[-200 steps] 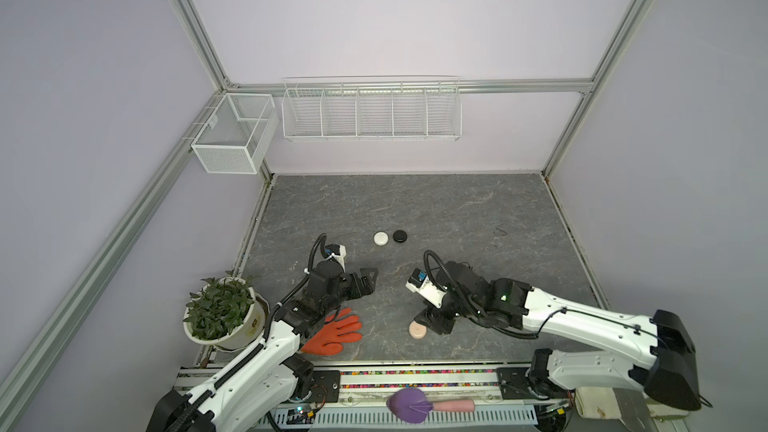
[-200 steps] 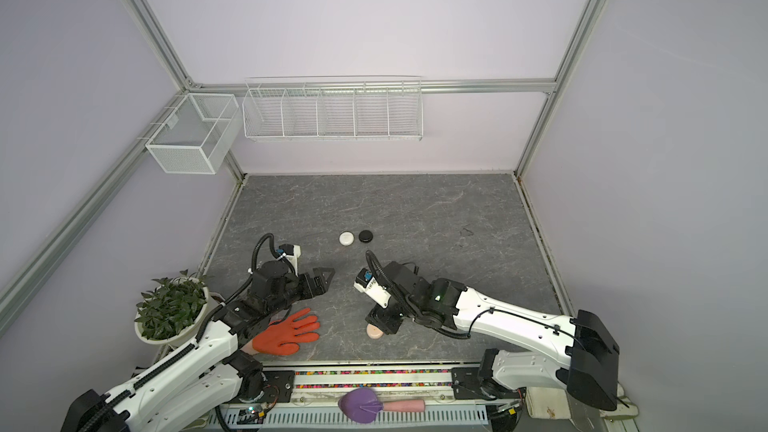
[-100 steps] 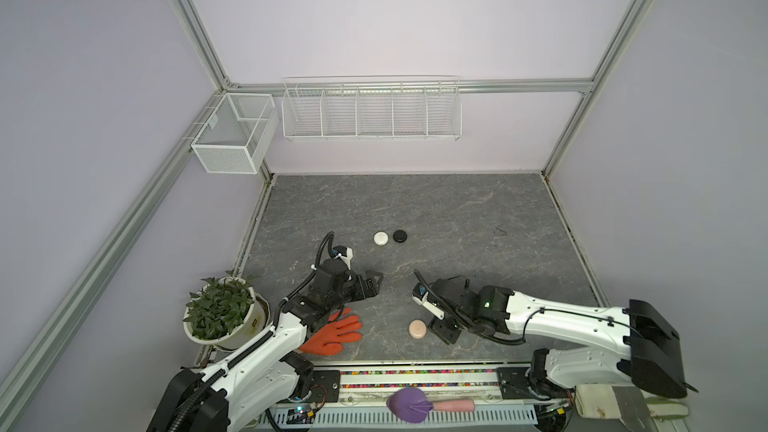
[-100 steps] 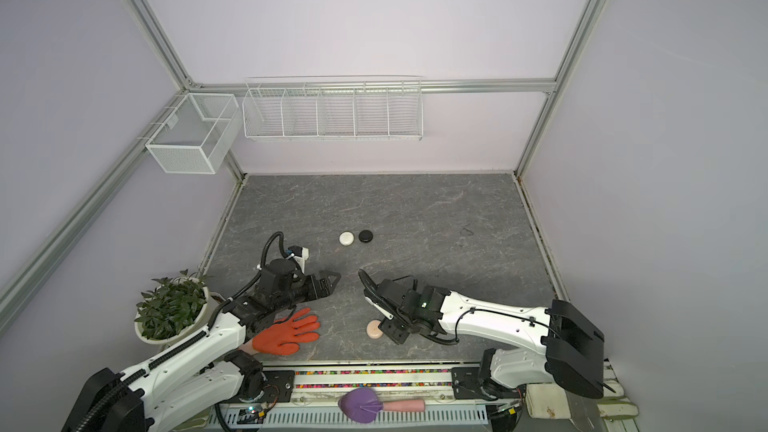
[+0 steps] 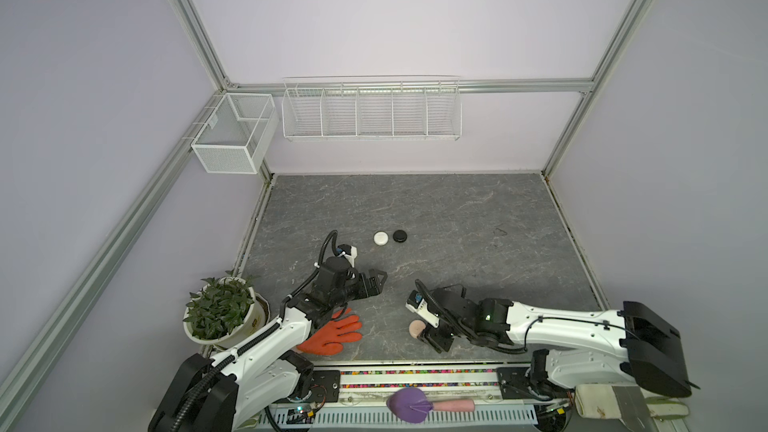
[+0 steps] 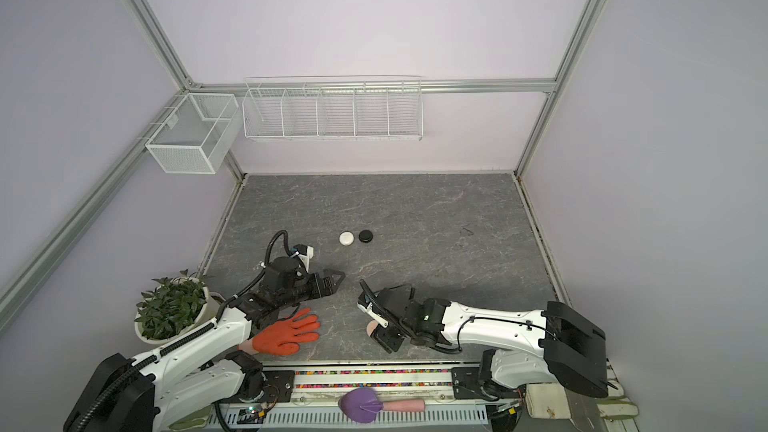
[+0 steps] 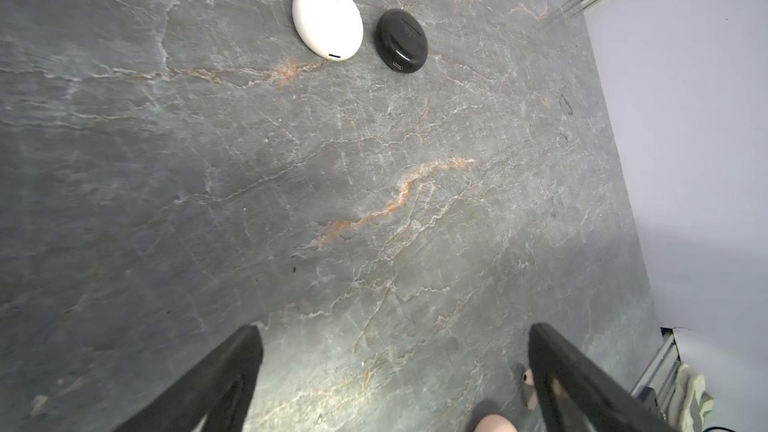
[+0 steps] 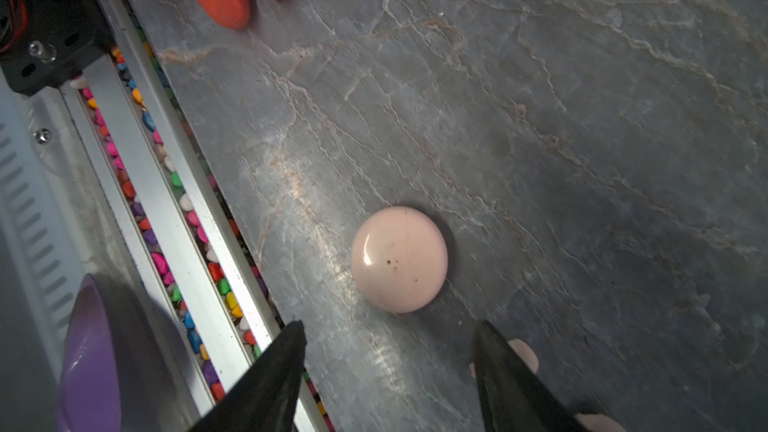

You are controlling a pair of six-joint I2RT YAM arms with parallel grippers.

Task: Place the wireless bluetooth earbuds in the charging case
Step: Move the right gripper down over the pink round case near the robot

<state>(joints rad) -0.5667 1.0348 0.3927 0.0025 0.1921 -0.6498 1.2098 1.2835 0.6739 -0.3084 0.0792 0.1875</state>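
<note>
Your grey stone table (image 5: 457,222) is mostly bare. On the back wall hangs a long wire rack (image 5: 371,110), and on the side wall a mesh basket (image 5: 232,135), both well clear of the work.

Your left gripper (image 5: 380,280) hangs over the table near the front left with its jaws spread wide and nothing between them. Your right gripper (image 5: 432,338) points down at the front edge, its jaws apart and holding nothing.

Off the front left corner sits a potted plant (image 5: 220,309). An orange glove (image 5: 336,332) lies flat on the table just under your left arm, its fingers pointing toward the right gripper. Beyond the front edge, a purple scoop (image 5: 409,404) with a pink handle rests past a rail filled with coloured pebbles (image 8: 158,259).

A white case (image 5: 380,238) and a black case (image 5: 400,236) sit side by side with their lids down near the middle of the table, almost touching and well apart from both grippers. The pink case (image 8: 399,259) lies lid down just ahead of your right gripper's tips, close to the front edge.

The pink earbuds (image 8: 523,353) lie loose on the table beside that case. In the right wrist view one of that gripper's fingers (image 8: 507,376) partly hides them, so you cannot tell whether it touches them.
</note>
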